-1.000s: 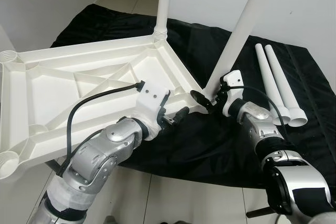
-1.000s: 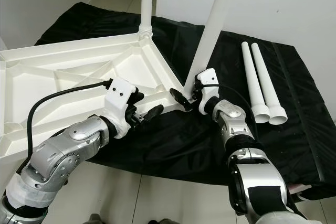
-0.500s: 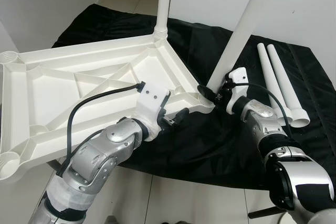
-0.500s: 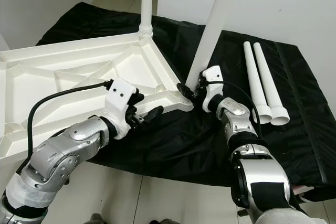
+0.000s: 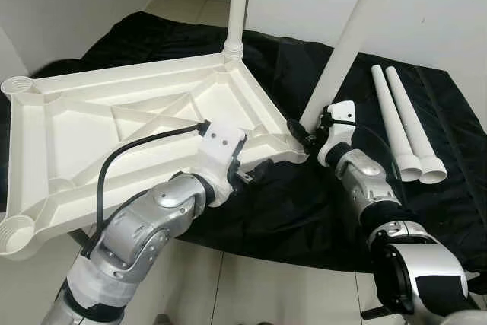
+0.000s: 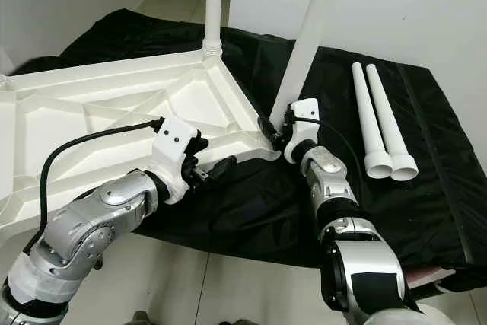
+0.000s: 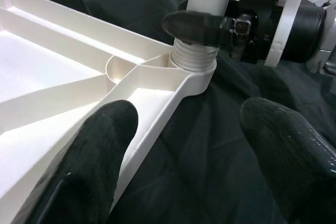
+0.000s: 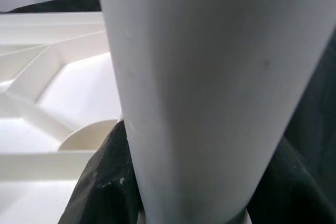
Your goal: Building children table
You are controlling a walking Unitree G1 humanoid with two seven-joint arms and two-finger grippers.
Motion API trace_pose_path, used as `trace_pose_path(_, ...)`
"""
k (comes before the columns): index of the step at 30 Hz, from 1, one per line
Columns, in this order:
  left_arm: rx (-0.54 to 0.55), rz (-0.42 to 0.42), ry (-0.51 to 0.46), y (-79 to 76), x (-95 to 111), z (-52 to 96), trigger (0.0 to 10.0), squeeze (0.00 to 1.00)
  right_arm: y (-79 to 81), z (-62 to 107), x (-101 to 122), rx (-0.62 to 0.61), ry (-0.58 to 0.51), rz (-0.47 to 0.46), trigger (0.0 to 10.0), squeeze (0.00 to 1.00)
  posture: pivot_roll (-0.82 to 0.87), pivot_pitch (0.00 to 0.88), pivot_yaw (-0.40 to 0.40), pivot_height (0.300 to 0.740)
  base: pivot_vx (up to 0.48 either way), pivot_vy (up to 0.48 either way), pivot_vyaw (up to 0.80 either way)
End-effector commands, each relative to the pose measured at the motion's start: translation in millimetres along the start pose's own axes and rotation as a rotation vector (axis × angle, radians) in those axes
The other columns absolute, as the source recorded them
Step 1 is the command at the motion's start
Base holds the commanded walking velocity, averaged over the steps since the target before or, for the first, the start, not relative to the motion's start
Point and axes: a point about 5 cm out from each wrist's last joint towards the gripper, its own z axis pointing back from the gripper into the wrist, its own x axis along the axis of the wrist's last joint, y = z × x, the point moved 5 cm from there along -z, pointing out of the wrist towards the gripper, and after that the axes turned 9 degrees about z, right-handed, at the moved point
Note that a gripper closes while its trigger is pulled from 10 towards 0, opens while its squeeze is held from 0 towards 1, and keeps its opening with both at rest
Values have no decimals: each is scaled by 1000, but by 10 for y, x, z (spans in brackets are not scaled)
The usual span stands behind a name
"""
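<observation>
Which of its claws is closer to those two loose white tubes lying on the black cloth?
Right. The right gripper clasps the near table leg just beside the loose tubes; the left gripper sits farther off, at the tabletop edge.

Two silver jointed arms with black bands; white wrist housings with small screws; a black cable [image 5: 137, 146] looping to the left gripper [image 5: 255, 173]; long black fingers [image 7: 97, 145].
</observation>
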Motion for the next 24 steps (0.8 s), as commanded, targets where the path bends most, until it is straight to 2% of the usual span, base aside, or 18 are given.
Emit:
trace_pose_path(1, -103, 8, 19, -116, -29, 15, 10000, 0, 50, 57, -248, -53, 83, -70, 10000, 0, 80, 84, -90, 740, 0, 0, 0)
trace_pose_path(5, -94, 12, 15, -88, -32, 19, 10000, 0, 106, 72, -276, -230, 84, -167, 10000, 0, 80, 79, -96, 740, 0, 0, 0)
trace_pose_path(9, -90, 13, 15, -75, -41, 23, 10000, 0, 148, 125, -338, -364, 113, -198, 10000, 0, 79, 70, -103, 740, 0, 0, 0)
trace_pose_path(12, -87, 19, 14, -66, -46, 31, 10000, 0, 246, 183, -338, -471, 123, -241, 10000, 0, 72, 64, -101, 740, 0, 0, 0)
trace_pose_path(17, -91, 20, 17, -66, -63, 35, 10000, 0, 290, 213, -276, -536, 109, -250, 10000, 0, 67, 61, -97, 740, 0, 0, 0)
trace_pose_path(19, -98, 20, 20, -80, -72, 31, 10000, 0, 342, 206, -166, -502, 65, -237, 10000, 0, 66, 59, -95, 740, 0, 0, 0)
trace_pose_path(20, -98, 20, 21, -80, -75, 29, 10000, 0, 369, 217, -112, -463, 37, -233, 10000, 1000, 66, 55, -97, 740, 0, 0, 0)
trace_pose_path(24, -98, 20, 22, -75, -82, 28, 10000, 0, 343, 272, -49, -419, -9, -207, 10000, 1000, 66, 53, -100, 740, 0, 0, 0)
